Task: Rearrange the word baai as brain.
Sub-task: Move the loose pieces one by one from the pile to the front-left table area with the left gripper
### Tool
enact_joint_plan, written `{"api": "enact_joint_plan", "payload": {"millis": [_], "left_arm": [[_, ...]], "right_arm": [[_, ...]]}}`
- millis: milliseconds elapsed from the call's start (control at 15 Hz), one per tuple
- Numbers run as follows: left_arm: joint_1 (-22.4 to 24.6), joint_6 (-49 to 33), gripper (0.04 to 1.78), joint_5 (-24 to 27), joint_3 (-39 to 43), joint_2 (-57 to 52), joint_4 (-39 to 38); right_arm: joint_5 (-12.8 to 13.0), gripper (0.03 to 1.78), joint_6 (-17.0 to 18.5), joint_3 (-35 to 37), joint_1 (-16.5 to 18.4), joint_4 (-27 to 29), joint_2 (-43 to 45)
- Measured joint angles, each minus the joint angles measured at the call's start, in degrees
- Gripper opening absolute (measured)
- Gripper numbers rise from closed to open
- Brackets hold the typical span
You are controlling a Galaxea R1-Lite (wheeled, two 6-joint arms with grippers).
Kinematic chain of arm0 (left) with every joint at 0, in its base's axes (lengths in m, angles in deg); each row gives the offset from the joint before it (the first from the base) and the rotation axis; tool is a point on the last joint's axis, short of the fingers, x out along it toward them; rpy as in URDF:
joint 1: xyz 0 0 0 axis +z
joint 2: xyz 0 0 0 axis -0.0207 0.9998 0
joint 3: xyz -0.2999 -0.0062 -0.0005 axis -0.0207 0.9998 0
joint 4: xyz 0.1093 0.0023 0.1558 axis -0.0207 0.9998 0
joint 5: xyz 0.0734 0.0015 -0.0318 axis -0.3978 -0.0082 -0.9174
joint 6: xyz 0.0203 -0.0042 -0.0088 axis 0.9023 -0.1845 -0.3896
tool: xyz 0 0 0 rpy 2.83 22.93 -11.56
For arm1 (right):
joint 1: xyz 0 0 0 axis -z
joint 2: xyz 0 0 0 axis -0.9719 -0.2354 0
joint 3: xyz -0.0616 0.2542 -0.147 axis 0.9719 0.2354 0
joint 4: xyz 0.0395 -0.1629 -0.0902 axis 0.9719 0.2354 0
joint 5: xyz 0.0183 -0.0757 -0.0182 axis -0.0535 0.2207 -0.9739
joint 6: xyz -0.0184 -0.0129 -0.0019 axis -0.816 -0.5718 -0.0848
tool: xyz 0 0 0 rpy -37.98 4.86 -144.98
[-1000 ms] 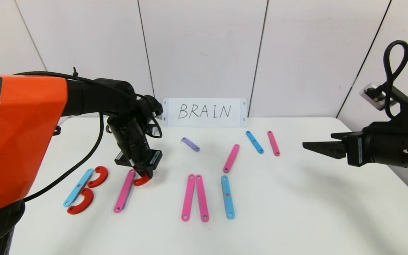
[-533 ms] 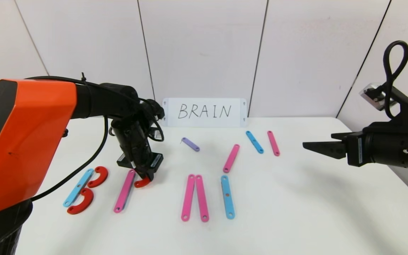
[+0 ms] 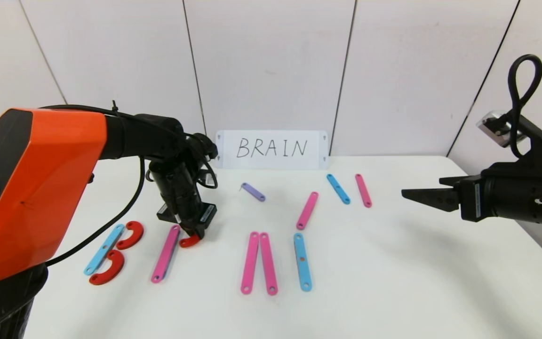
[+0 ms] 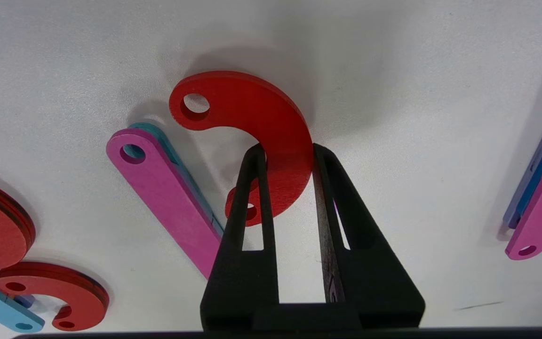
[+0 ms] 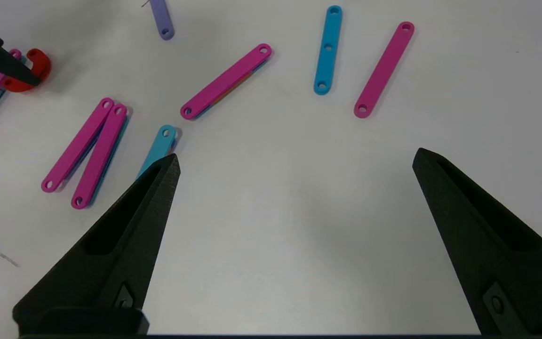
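On the white worktop (image 3: pixel 393 282) lie three red curves, five pink strips, three blue strips and one short lilac strip (image 3: pixel 253 191), with a white card (image 3: pixel 271 149) reading BRAIN standing at the back, upper centre of the head view. At lower left, a blue strip (image 3: pixel 104 248) slants up to the right with two red curves (image 3: pixel 131 235) touching its right side, forming a B. Just right of it, a pink strip (image 3: pixel 165 253) leans the same way; the third red curve (image 4: pixel 252 132) sits by its upper end, its open side facing the strip. The left hand (image 3: pixel 195 234) is closed on this curve, its fingers (image 4: pixel 247 188) pinching the arc from both sides; whether the curve rests on the worktop or hangs just above it is hard to tell. At lower centre, two pink strips (image 3: pixel 258 262) run up the frame, touching at their tops, with a blue strip (image 3: pixel 302 262) beside them. The remaining strips lie scattered further back. The right hand (image 3: pixel 424 197) hovers at mid right, fingers (image 5: pixel 125 226) spread wide and holding nothing.
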Motion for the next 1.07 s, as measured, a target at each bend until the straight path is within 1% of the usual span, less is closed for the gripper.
{"api": "enact_joint_plan", "payload": {"millis": [333,400,533,600,667,733,867,933,1067], "left_arm": [[0.04,0.04,0.30,0.00,-0.45,0.52,-0.32],[0.00,0.01,0.32,-0.02,-0.50,0.57,-0.32],[0.00,0.01,0.45,0.00,-0.52,0.57,-0.21],[0.02,0.01,0.54,0.02,-0.50,0.57,-0.20],[0.00,0.04,0.67,0.04,-0.48,0.59,-0.17],[-0.05,0.04,0.83,0.06,-0.45,0.59,-0.15],[-0.09,0.20,1.22,0.11,-0.67,0.52,-0.15],[-0.17,0.65,1.36,0.15,-1.00,0.49,-0.12],[-0.50,0.89,1.57,0.15,-1.94,0.39,0.00]], "right_arm": [[0.00,1.73,0.02,0.00,0.00,-0.01,-0.02],[0.02,1.73,0.00,0.00,0.00,-0.01,-0.02],[0.00,1.73,0.00,0.00,0.00,-0.01,-0.02],[0.02,1.73,0.00,0.00,0.00,-0.01,-0.02],[0.00,1.73,0.00,0.00,0.00,-0.01,0.00],[0.00,1.73,0.02,0.00,0.00,-0.01,0.00],[0.02,1.73,0.00,0.02,0.00,-0.01,-0.02],[0.00,1.73,0.02,0.05,0.00,-0.01,-0.02],[0.02,1.73,0.02,0.06,-0.02,0.00,-0.02]]}}
